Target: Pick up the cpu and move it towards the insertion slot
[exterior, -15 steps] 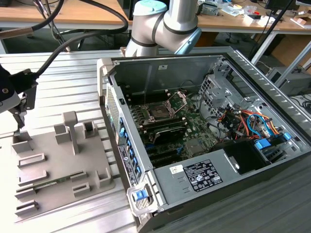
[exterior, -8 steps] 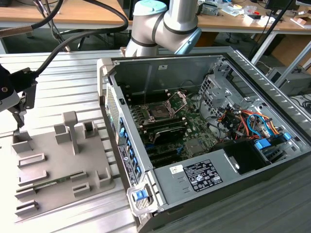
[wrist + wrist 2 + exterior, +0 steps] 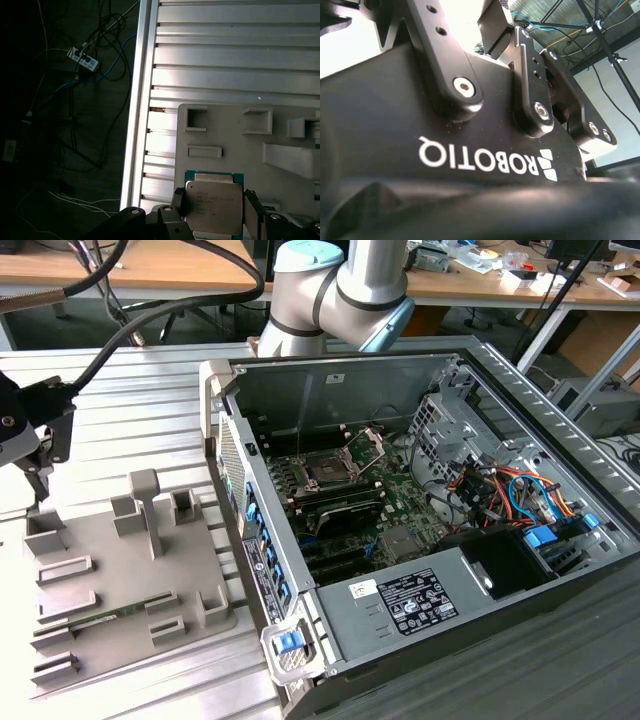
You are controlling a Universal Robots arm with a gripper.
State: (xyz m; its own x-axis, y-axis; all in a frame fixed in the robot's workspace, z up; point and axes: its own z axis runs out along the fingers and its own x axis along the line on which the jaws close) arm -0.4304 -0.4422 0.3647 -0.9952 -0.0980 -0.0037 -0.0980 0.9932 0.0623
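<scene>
Gripper [image 3: 214,194]: squeezed the cpu [image 3: 214,206] by two side edges.
cpu: looked light, stiff, breakable; edges were safest.

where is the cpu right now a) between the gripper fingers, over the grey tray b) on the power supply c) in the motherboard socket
a: in the first wrist view the cpu sits between the fingers of the gripper, above the grey tray; the insertion slot is dark and bare.
</scene>
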